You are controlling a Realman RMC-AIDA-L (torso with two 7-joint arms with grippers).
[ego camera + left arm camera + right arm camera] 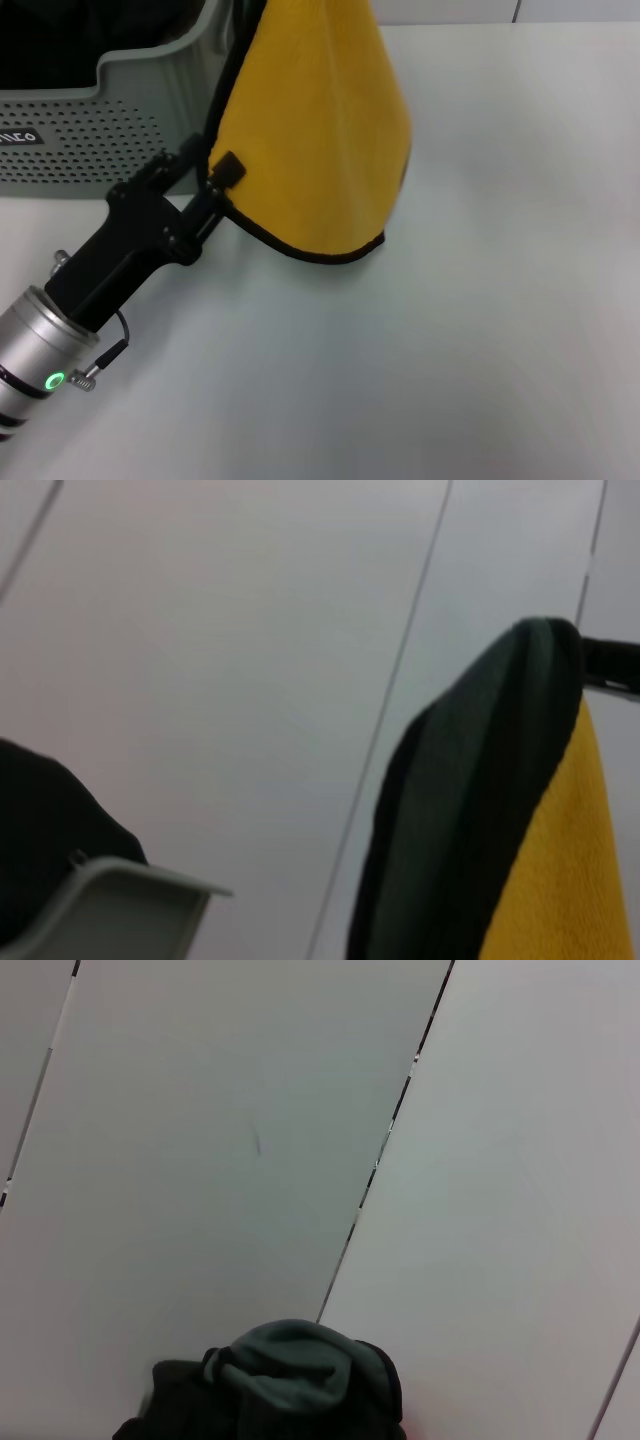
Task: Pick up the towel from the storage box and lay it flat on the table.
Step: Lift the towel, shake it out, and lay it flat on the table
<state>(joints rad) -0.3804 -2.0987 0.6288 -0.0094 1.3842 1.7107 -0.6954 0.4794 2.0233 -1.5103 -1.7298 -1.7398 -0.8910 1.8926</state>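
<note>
Bare table (500, 330) right of the hanging towel (320, 120) (storage box (90, 140) blocking the far left).

A robot test room or lab rather than a home: a plain white surface (500, 350) carries only a perforated plastic storage box (90, 130) at its far left corner, and smooth pale wall panels (250, 1110) with thin dark seams stand behind.

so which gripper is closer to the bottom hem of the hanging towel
Left. The left gripper is still part open around the yellow towel's black side border, just above the bottom hem. The right gripper is outside the head view, above where the towel hangs from.
</note>
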